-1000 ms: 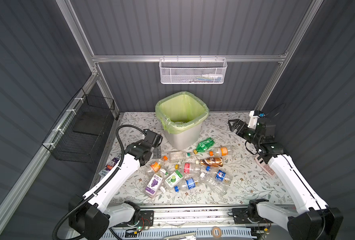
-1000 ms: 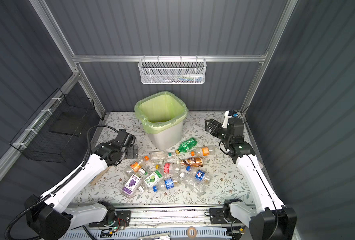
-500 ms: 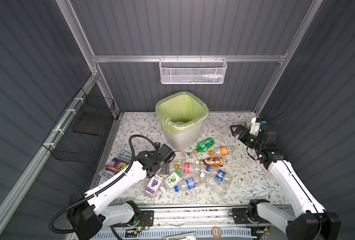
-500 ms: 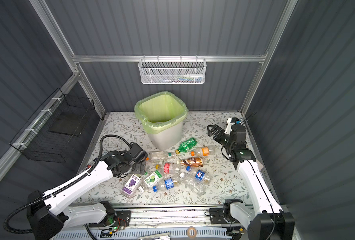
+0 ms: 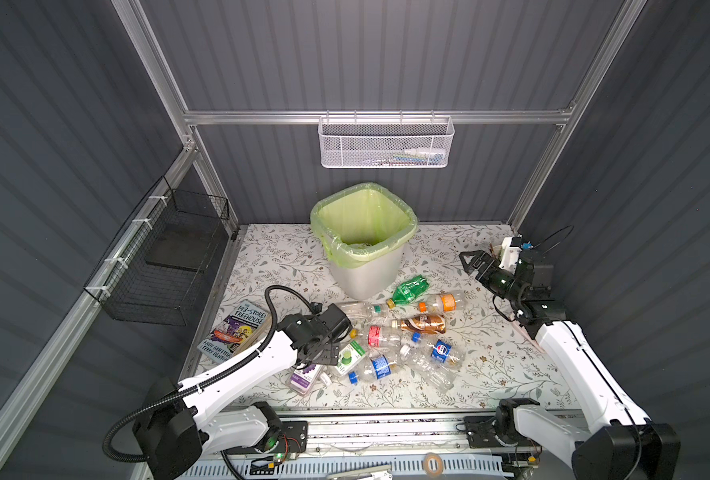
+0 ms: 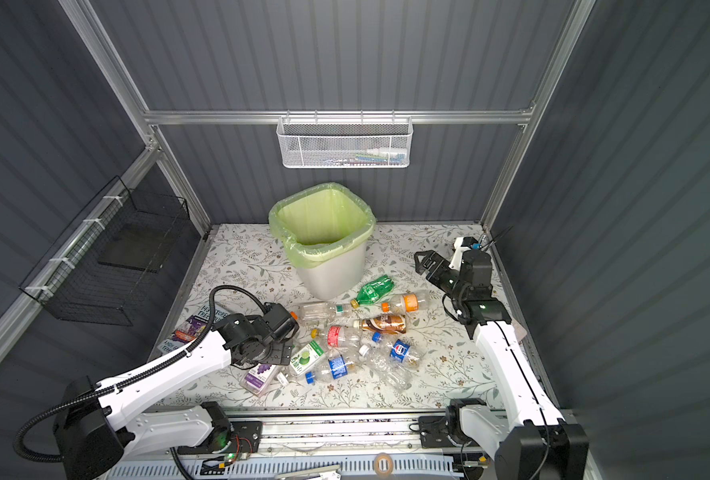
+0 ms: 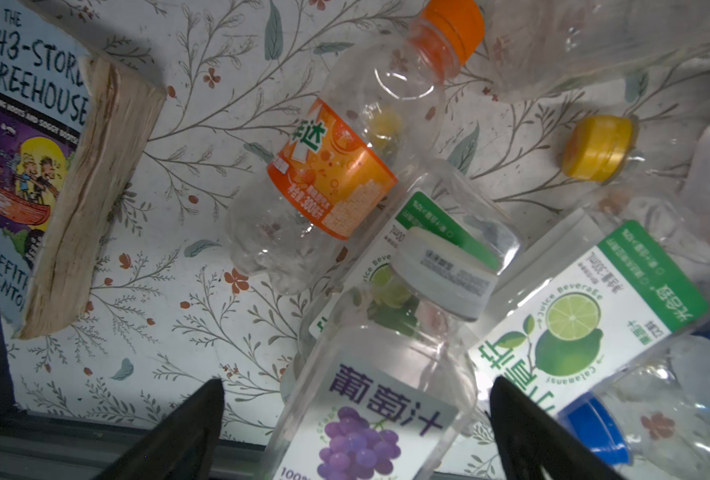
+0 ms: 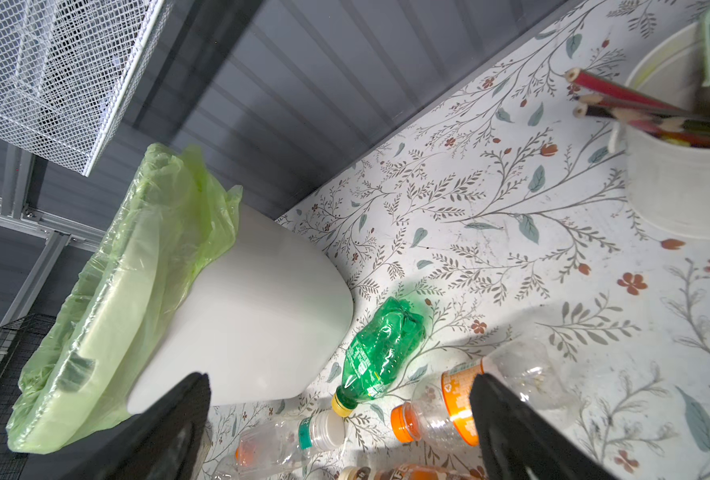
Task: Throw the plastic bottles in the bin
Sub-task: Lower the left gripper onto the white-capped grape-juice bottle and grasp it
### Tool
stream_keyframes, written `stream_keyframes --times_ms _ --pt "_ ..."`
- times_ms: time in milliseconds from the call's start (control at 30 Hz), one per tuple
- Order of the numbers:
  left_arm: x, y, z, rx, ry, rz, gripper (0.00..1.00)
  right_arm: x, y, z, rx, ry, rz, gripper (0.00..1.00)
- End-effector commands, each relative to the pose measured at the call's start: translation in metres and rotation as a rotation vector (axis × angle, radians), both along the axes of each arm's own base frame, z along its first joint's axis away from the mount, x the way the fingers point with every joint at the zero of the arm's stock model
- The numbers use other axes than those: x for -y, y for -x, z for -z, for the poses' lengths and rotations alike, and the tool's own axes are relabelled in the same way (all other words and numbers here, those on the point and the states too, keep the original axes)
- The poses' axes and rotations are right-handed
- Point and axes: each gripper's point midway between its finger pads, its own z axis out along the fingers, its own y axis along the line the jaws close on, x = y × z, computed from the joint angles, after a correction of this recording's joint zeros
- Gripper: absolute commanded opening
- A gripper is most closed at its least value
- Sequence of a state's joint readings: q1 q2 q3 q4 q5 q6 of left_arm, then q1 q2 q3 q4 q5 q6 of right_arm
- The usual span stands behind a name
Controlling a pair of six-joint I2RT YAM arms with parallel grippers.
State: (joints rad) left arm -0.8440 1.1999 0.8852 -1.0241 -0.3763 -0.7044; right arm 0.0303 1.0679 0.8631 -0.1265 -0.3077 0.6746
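Trainee: Bin [image 5: 366,276] first. It stands upright at the back middle of the table [image 5: 490,365], bag [image 5: 361,216] open, and the bottles [image 5: 380,336] lie in a heap just in front of it. None is in a grip.

Trainer: Agreed. The right gripper [image 8: 341,378] hangs spread wide and empty, up off the table toward the back right, well apart from the heap. The left gripper [image 7: 356,386] has the job: fully spread, nothing in it, low over the heap's near left edge.

Trainee: By the book [image 7: 25,124]?

Trainer: Near it, not touching. Leave it alone. In the left wrist view the fingers [image 7: 179,436] stand either side of the grape bottle [image 7: 366,419], which lies just beside a lime bottle [image 7: 586,332].

Trainee: How to take it cleanly?

Trainer: Come straight down and close across the labelled body, not the neck. I'd expect thin plastic to dent and slip, so squeeze gently. Lift clear before swinging, or neighbours may drag along. The bin is far taller than any bottle, so carry above the rim and let go over the bag's mouth.

Trainee: Anything small?

Trainer: That blue cap [image 7: 590,424] near one finger. Don't land on it.
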Motion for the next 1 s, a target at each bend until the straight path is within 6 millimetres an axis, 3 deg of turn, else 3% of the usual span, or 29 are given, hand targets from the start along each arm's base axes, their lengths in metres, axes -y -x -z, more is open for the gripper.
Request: stream_keyframes --times_ms 0,167,533,967 --pt "0.004 0.006 0.008 -0.04 0.009 -0.007 1.0 0.001 0.001 0.001 -0.001 -0.014 0.005 0.99" --pt "0.011 0.005 0.012 -0.03 0.055 -0.015 1.0 0.001 0.002 0.003 -0.006 -0.016 0.008 0.99" --pt "0.002 0.015 0.029 -0.084 0.019 -0.058 1.0 0.001 0.001 0.006 -0.016 -0.019 0.008 0.99" --pt "0.0 0.014 0.035 -0.073 0.009 -0.054 0.95 -0.001 -0.001 0.008 -0.027 -0.036 0.004 0.99"
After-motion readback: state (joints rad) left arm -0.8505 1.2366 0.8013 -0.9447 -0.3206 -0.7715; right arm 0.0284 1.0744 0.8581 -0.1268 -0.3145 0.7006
